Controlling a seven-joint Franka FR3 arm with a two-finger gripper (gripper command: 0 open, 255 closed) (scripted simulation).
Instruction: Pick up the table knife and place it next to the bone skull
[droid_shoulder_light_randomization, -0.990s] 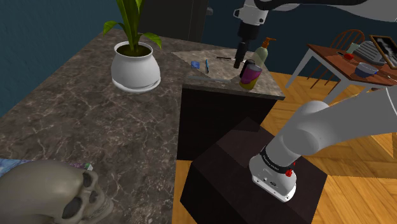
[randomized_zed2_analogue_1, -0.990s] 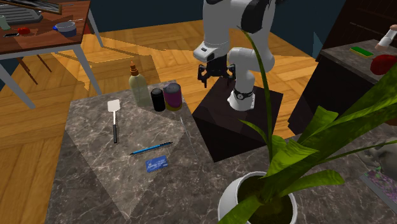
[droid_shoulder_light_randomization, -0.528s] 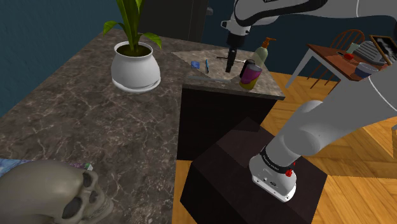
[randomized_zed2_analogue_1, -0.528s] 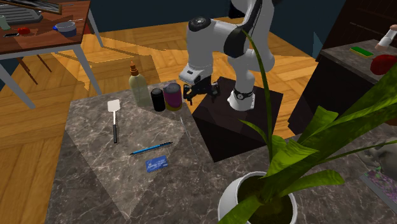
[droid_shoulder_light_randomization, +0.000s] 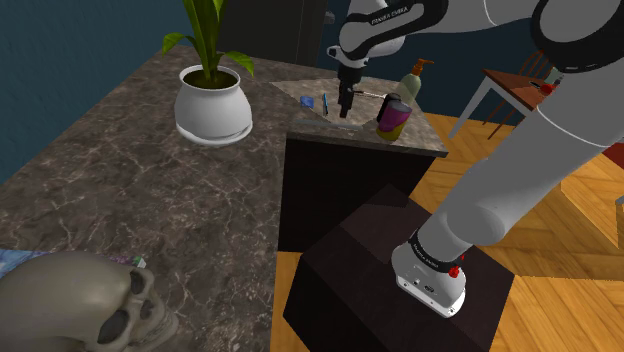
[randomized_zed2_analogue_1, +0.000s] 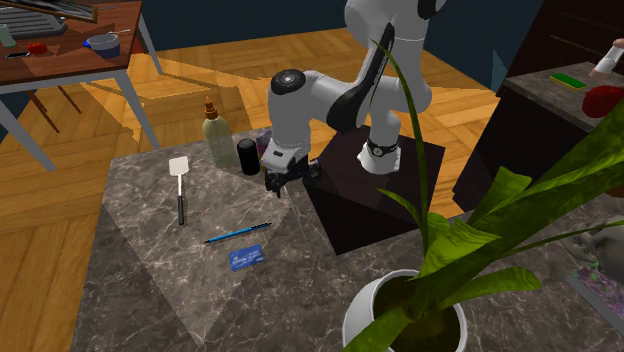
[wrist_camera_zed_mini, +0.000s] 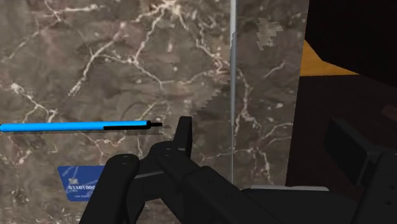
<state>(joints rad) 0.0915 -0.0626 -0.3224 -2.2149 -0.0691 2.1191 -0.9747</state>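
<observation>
The table knife (randomized_zed2_analogue_1: 294, 212) is a thin pale strip lying on the small marble counter (randomized_zed2_analogue_1: 150, 290), near the edge that faces the stand. In the wrist view the knife (wrist_camera_zed_mini: 232, 83) runs as a narrow grey line between the two fingers, untouched by either. My gripper (randomized_zed2_analogue_1: 276, 186) hangs open just above the counter, over the knife's end by the cans; it is also over the counter (droid_shoulder_light_randomization: 345, 108) in the shoulder view and open in the wrist view (wrist_camera_zed_mini: 262, 130). The grey skull (droid_shoulder_light_randomization: 80, 305) rests on the long marble counter at the shoulder view's lower left.
Beside the gripper stand a purple-and-yellow can (randomized_zed2_analogue_1: 271, 152), a black can (randomized_zed2_analogue_1: 248, 157) and a pump bottle (randomized_zed2_analogue_1: 218, 140). A spatula (randomized_zed2_analogue_1: 180, 185), blue pen (randomized_zed2_analogue_1: 238, 234) and blue card (randomized_zed2_analogue_1: 246, 258) lie on the same counter. A potted plant (droid_shoulder_light_randomization: 212, 105) stands between that counter and the skull.
The arm has swung down and across from above the stand to the small counter. The gripper now hangs low over the knife beside the cans. Nothing on the counter moved.
</observation>
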